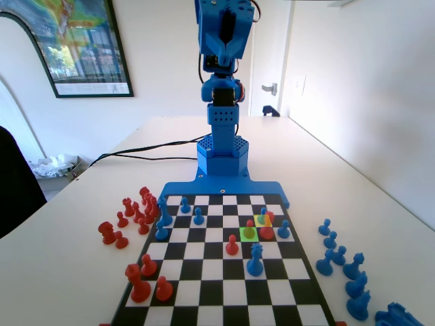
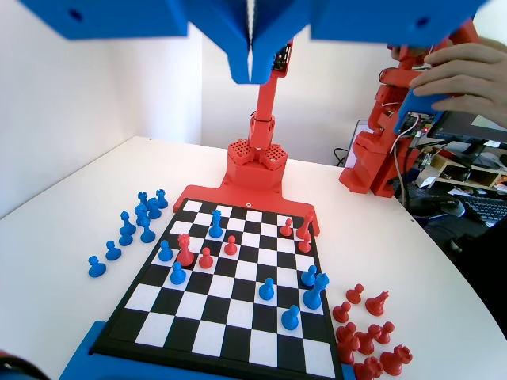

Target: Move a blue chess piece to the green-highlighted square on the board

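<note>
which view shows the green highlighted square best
The fixed view: the green-highlighted square is tinted there, with a red pawn on it, beside the yellow square. The wrist view shows the board without any tint.

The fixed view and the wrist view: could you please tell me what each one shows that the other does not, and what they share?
Fixed view: the green-highlighted square with a pawn standing on it, a yellow-tinted square just beyond it holding a blue pawn, and the blue arm's base at the far end. Wrist view: the gripper, jaws closed together, high above the board. Both: the checkered board, with red pieces and blue pieces on it and beside it on the table.
</note>
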You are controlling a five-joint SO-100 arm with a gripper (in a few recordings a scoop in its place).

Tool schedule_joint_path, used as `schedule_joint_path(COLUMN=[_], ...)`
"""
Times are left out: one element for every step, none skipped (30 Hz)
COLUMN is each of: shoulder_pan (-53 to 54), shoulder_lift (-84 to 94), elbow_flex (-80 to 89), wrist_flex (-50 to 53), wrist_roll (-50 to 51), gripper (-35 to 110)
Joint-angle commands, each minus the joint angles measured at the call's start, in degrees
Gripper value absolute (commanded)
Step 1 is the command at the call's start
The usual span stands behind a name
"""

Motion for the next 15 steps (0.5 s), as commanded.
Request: schedule_joint_path(shoulder_pan=[0.4,0.4,0.4,0.4,0.4,0.6,0.6,0.7,0.7,0.7,0.7,0.7,0.7,0.7,0.7], shoulder_lift=[0.2,0.2,0.2,0.2,0.2,0.2,0.2,0.2,0.2,0.2,0.2,0.2,0.2,0.2,0.2], elbow_flex=[0.3,0.3,0.3,0.3,0.3,0.3,0.3,0.3,0.3,0.3,0.3,0.3,0.3,0.3,0.3], wrist_flex=[-0.8,-0.8,-0.8,-0.8,-0.8,-0.8,-0.8,-0.8,-0.8,-0.8,-0.8,-0.8,-0.8,-0.8,-0.8], wrist_roll=[-0.3,-0.3,-0.3,-0.3,-0.2,-0.2,-0.1,-0.1,-0.1,-0.1,-0.1,-0.2,-0.2,-0.3,-0.4], gripper=[1,1,1,1,1,1,1,1,1,1,1,1,1,1,1])
